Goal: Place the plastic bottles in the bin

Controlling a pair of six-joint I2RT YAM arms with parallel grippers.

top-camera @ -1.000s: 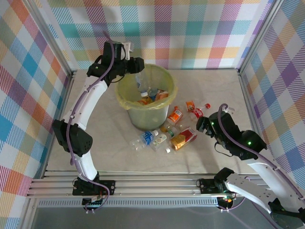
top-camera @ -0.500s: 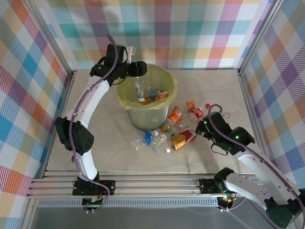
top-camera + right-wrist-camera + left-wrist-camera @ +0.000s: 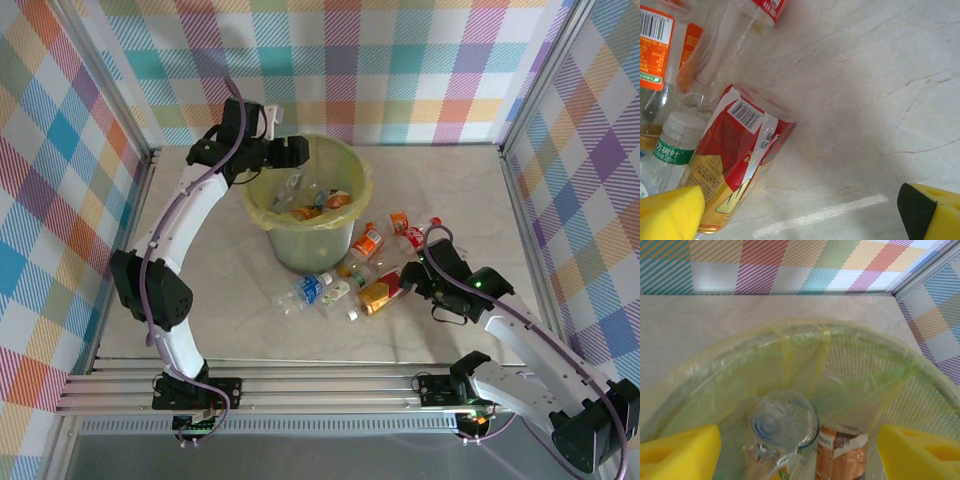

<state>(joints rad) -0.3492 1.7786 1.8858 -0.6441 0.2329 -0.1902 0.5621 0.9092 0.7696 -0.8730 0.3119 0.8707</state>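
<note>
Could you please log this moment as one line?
left gripper: open over bin | right gripper: open by red bottle | bottles on table

Glossy clear plastic bottles (image 3: 352, 276), matt marbled table (image 3: 220, 290)

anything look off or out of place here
A cluster of bottles lies tipped over on the table just beside the bin rather than in it. No spill or damage shows.
</note>
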